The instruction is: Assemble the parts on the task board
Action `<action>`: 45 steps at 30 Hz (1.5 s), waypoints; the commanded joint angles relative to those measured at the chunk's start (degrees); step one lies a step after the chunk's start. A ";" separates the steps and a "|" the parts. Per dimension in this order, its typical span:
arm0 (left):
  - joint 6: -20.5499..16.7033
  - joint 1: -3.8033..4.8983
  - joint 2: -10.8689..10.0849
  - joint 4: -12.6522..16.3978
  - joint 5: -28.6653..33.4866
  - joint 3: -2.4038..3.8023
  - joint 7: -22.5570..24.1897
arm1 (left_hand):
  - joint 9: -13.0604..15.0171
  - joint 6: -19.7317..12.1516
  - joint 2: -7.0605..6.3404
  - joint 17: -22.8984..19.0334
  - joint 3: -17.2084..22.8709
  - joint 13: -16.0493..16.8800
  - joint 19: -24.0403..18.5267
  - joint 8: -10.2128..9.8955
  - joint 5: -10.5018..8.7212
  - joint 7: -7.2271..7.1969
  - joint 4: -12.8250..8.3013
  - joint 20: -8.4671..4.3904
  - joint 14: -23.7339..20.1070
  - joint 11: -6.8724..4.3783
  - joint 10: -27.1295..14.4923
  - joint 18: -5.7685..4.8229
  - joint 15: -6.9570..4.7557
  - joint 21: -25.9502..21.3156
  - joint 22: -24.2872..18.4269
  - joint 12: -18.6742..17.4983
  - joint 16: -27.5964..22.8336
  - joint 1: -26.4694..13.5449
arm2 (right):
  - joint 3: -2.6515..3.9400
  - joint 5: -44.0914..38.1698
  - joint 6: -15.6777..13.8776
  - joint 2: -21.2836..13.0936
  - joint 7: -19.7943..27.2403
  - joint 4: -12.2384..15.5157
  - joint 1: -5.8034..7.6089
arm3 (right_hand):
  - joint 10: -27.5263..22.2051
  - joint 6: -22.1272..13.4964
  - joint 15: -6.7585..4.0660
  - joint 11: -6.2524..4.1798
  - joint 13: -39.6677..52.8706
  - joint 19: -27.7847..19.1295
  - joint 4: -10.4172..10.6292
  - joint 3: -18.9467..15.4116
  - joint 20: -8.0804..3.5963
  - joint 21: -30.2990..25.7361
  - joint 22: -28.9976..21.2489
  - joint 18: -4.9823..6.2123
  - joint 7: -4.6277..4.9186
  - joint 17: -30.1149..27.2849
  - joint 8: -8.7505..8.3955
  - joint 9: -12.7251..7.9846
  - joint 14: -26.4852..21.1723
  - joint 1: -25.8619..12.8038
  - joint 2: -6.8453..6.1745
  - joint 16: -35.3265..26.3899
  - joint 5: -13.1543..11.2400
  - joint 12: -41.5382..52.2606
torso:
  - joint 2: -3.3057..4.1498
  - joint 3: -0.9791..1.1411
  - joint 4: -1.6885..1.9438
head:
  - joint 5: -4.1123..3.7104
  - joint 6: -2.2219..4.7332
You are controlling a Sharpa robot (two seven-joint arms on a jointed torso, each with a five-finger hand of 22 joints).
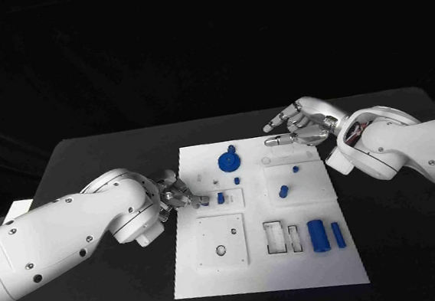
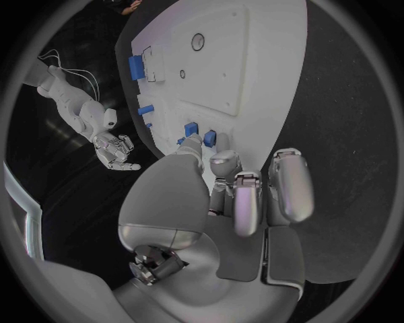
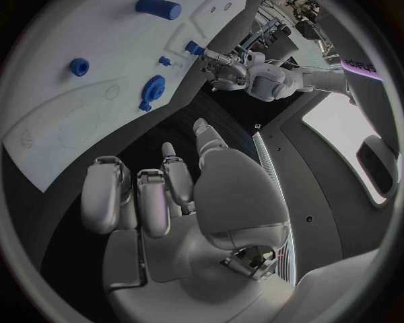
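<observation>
The flat white rectangular task board [image 1: 264, 267] lies in the middle of the black worktop [image 1: 97, 162]. The left hand [image 1: 175, 192] sits at the board's left edge, its fingertips [image 2: 190, 142] reaching in to a small blue block [image 1: 220, 196] there — whether it pinches that piece or only touches it, I cannot tell. In the left wrist view two small blue pieces [image 2: 209, 138] lie right at those fingertips.

The right hand [image 1: 299, 126] hovers above the board's far right corner, fingers apart and holding nothing.

On the board, a round blue gear-like disc [image 1: 229, 162] lies near the far edge, a small blue peg [image 1: 284, 191] sits near the middle, and a larger blue cylinder [image 1: 318, 235] with a slimmer blue bar [image 1: 339, 234] beside it lies toward the near right — next to two narrow rectangular slots [image 1: 275, 237].
</observation>
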 commanded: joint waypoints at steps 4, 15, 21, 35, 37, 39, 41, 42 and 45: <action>0.68 -0.03 0.38 -0.07 -0.11 0.02 -0.32 | -0.13 0.30 0.26 15.09 0.59 -0.07 3.16 0.21 0.33 -0.21 0.08 -0.40 6.00 -0.04 0.39 -1.10 -0.36 0.24 3.49 0.30 0.17 0.94 | 0.00 -0.08 0.65 0.12 0.56 0.10 -0.05 | -0.43 -0.07 0.24 0.00 4.19 -0.18 -0.08 -0.30 0.03 -0.23 -0.05 0.39 -0.27 6.14 0.17 0.10 3.87 0.03 0.44 -0.39 0.19 -0.08 | 0.02 -0.01 -0.01 | -0.06 -0.08; 0.58 -0.07 0.87 -0.49 -0.12 0.03 -0.38 | -0.15 0.34 0.32 15.09 0.64 0.03 3.16 0.23 0.30 -0.19 0.19 -0.41 6.00 -0.03 0.43 -1.11 -0.36 0.30 3.54 0.39 0.17 0.90 | 0.00 -0.07 0.66 0.20 0.60 0.06 -0.05 | -0.43 -0.07 0.24 0.00 4.19 -0.18 -0.08 -0.30 0.03 -0.23 -0.05 0.39 -0.27 6.14 0.17 0.10 3.87 0.03 0.44 -0.39 0.19 -0.08 | 0.03 0.00 -0.02 | -0.09 -0.15; 0.68 -0.07 1.15 -0.76 -0.12 0.03 -0.52 | -0.16 0.37 0.36 15.09 0.65 0.11 3.17 0.25 0.29 -0.19 0.24 -0.41 6.00 -0.03 0.48 -1.12 -0.36 0.35 3.59 0.46 0.17 0.84 | 0.00 -0.06 0.69 0.24 0.61 0.06 -0.05 | -0.43 -0.07 0.24 0.00 4.19 -0.18 -0.08 -0.30 0.03 -0.23 -0.05 0.39 -0.27 6.14 0.17 0.10 3.87 0.03 0.44 -0.39 0.19 -0.08 | 0.05 0.01 0.01 | -0.22 -0.20; 1.13 -0.06 1.62 -1.28 -0.12 0.03 -0.81 | -0.19 0.58 0.82 15.09 1.05 0.10 3.15 0.42 0.31 -0.30 0.24 -0.41 6.00 -0.10 0.50 -1.13 -0.38 0.42 3.68 0.50 0.17 0.99 | 0.00 -0.02 0.72 0.26 0.61 0.07 -0.05 | -0.43 -0.07 0.24 0.00 4.19 -0.18 -0.08 -0.30 0.03 -0.23 -0.05 0.39 -0.27 6.14 0.17 0.10 3.87 0.03 0.44 -0.39 0.19 -0.08 | 0.00 0.02 0.00 | -0.41 -0.05; 1.19 -0.06 1.68 -1.38 -0.12 0.03 -0.84 | -0.20 0.61 0.95 15.09 1.19 0.12 3.14 0.46 0.32 -0.33 0.22 -0.42 6.00 -0.12 0.52 -1.13 -0.40 0.43 3.70 0.53 0.17 1.10 | 0.00 -0.01 0.73 0.28 0.62 0.07 -0.05 | -0.43 -0.07 0.24 0.00 4.19 -0.18 -0.08 -0.30 0.03 -0.23 -0.05 0.39 -0.27 6.14 0.17 0.10 3.87 0.03 0.44 -0.39 0.19 -0.08 | 0.01 0.02 0.00 | -0.46 -0.06; 1.24 -0.06 1.73 -1.46 -0.12 0.03 -0.87 | -0.22 0.64 1.12 15.09 1.36 0.15 3.14 0.51 0.32 -0.37 0.19 -0.44 6.00 -0.15 0.54 -1.14 -0.42 0.47 3.75 0.57 0.17 1.25 | 0.00 0.00 0.74 0.29 0.63 0.07 -0.05 | -0.43 -0.07 0.24 0.00 4.19 -0.18 -0.08 -0.30 0.03 -0.23 -0.05 0.39 -0.27 6.14 0.17 0.10 3.87 0.03 0.44 -0.39 0.19 -0.08 | 0.02 0.04 -0.01 | -0.45 -0.04; 1.27 -0.06 1.77 -1.53 -0.12 0.03 -0.90 | -0.23 0.66 1.24 15.09 1.51 0.15 3.14 0.55 0.32 -0.39 0.17 -0.45 6.00 -0.18 0.54 -1.14 -0.44 0.50 3.79 0.58 0.17 1.37 | 0.00 0.01 0.75 0.30 0.62 0.07 -0.05 | -0.43 -0.07 0.24 0.00 4.19 -0.18 -0.08 -0.30 0.03 -0.23 -0.05 0.39 -0.27 6.14 0.17 0.10 3.87 0.03 0.44 -0.39 0.19 -0.08 | 0.03 0.02 0.01 | -0.50 -0.14; 1.29 -0.06 1.79 -1.56 -0.12 0.03 -0.91 | -0.23 0.66 1.27 15.09 1.54 0.14 3.14 0.56 0.33 -0.40 0.16 -0.45 6.00 -0.18 0.54 -1.14 -0.44 0.50 3.79 0.57 0.17 1.41 | 0.00 0.02 0.76 0.29 0.62 0.07 -0.05 | -0.43 -0.07 0.24 0.00 4.19 -0.18 -0.08 -0.30 0.03 -0.23 -0.05 0.39 -0.27 6.14 0.17 0.10 3.87 0.03 0.44 -0.39 0.19 -0.08 | 0.05 0.01 0.00 | -0.50 -0.15; 1.37 -0.07 1.89 -1.64 -0.12 0.04 -0.89 | -0.25 0.65 1.41 15.09 1.71 0.09 3.12 0.59 0.33 -0.42 0.13 -0.46 6.00 -0.20 0.52 -1.13 -0.47 0.49 3.79 0.55 0.17 1.59 | 0.00 0.03 0.80 0.29 0.61 0.06 -0.05 | -0.42 -0.08 0.24 -0.01 4.16 -0.17 -0.10 -0.38 0.02 -0.27 -0.07 0.39 -0.27 6.10 0.16 0.10 3.87 0.13 0.59 -0.44 0.25 -0.05 | 0.04 -0.01 -0.02 | -0.53 -0.14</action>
